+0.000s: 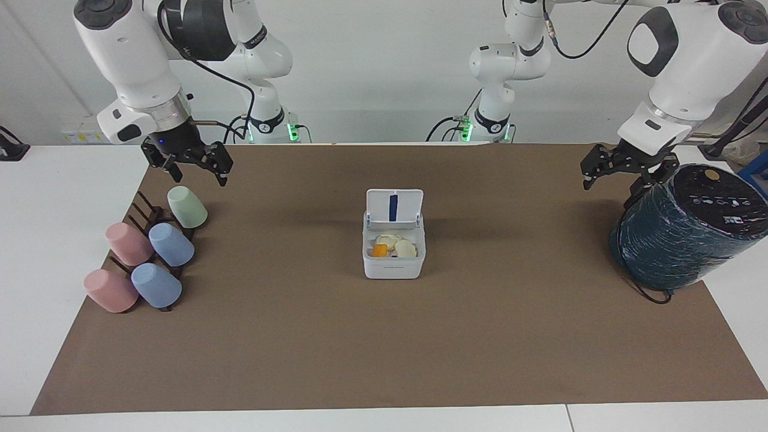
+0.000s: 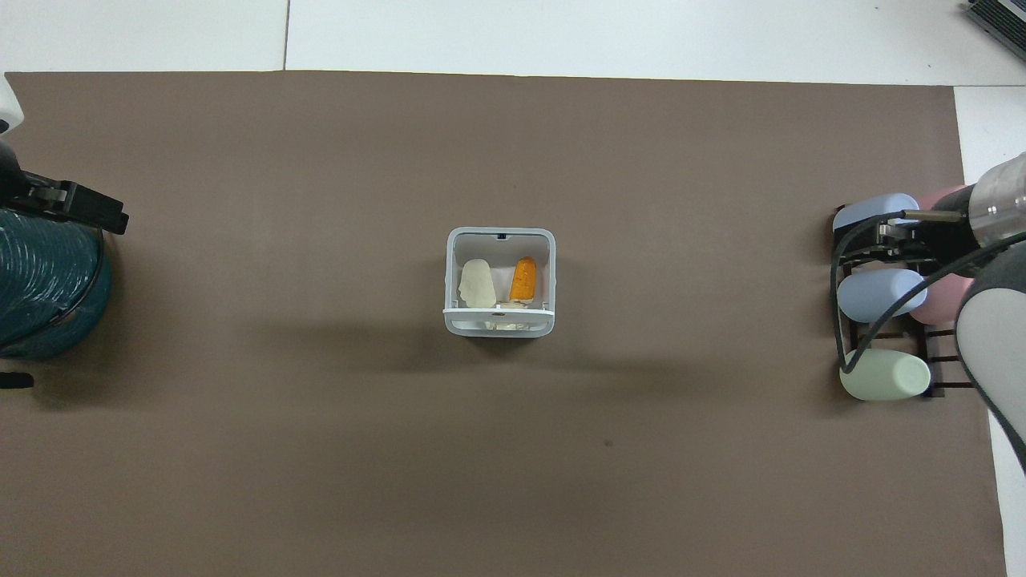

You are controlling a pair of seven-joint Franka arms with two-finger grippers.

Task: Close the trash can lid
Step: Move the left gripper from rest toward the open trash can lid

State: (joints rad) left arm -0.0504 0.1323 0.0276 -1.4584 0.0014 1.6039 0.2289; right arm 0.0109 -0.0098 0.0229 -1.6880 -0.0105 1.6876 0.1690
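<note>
A: Where is the trash can (image 1: pixel 393 252) sitting right now?

B: It is standing in the middle of the brown mat (image 1: pixel 384 336) on the desk (image 1: pixel 60 240), about halfway between the two arms. In the facing view the lid (image 1: pixel 394 207) is standing upright at the can's twelve o'clock edge, the edge nearer the robots, with its blue-striped inner face showing.

A: So nothing is closed yet?

B: Nothing, as I judge it. The can is gaping open, and an orange scrap (image 1: pixel 379 250) and some pale scraps (image 1: pixel 398 245) are lying inside. The whole job is still waiting: an arm has to reach the lid and tip it down over the opening.

A: What are the arms doing?

B: Both are waiting, well apart from the can. In the facing view, the left gripper (image 1: pixel 624 170) is hanging at three o'clock from the can, over the edge of the dark teal cylinder (image 1: pixel 678 234), with its fingers spread wide and holding nothing. The right gripper (image 1: pixel 193 161) is hanging at nine o'clock, over the mat just by the green cup (image 1: pixel 187 207) and the rack of pink and blue cups (image 1: pixel 141 264), fingers likewise spread and empty.
</note>
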